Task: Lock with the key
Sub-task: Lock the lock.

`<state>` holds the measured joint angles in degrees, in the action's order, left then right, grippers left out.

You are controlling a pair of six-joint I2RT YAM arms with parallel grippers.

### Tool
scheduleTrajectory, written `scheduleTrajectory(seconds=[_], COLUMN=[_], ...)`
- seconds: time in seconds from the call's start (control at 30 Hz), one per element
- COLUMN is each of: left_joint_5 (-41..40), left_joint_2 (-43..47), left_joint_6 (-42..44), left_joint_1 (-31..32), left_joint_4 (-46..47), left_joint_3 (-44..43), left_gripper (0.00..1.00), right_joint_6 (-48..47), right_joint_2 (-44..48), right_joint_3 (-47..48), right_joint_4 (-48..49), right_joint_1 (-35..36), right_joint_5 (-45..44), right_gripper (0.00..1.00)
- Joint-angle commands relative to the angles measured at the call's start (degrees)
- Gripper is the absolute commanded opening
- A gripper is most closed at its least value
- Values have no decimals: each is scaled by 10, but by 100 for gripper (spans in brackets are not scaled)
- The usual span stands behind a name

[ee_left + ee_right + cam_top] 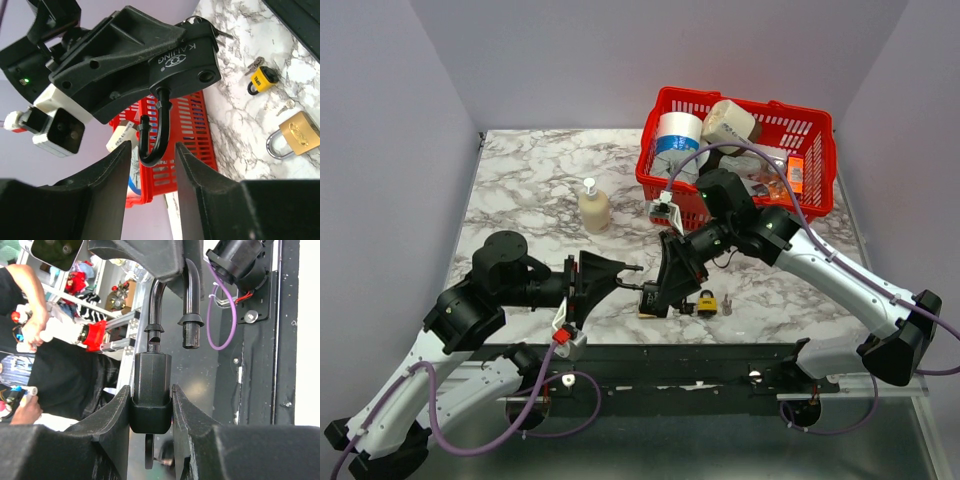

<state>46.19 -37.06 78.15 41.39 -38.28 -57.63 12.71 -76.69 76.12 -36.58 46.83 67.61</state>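
Observation:
My right gripper [660, 290] is shut on the body of a black padlock [151, 385], held above the table's front middle. Its black shackle [187, 300] stands open, the free end [192, 337] clear of the body. A key ring [149, 452] shows at the body's far end, and keys [202, 22] stick out there in the left wrist view. My left gripper [642, 277] is open, and the shackle's loop [161, 130] lies between its fingers [115, 170] with a gap on each side. The lock body [185, 60] faces the left wrist camera.
A small yellow padlock [706, 300] with keys [726, 305] lies just right of the grippers; a brass padlock [299, 134] lies near it. A red basket [810, 200] of items stands at the back right. A soap bottle [593, 208] stands at the middle left.

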Motion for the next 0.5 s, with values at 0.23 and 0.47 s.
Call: scheduleTrajectory(seconds=[0.23,0.47], left_joint_5=[66,78], left_joint_2=[16,1], left_joint_6=[-30,-24], left_joint_1=[4,7], left_joint_4=[60,53], left_joint_3=[16,11], left_gripper=[41,35], right_joint_6=[71,96], right_joint_2=[-18,-22], right_joint_3=[11,8], right_joint_4=[66,94], right_joint_1=[3,4], right_joint_5=[67,79], right_gripper=[1,1])
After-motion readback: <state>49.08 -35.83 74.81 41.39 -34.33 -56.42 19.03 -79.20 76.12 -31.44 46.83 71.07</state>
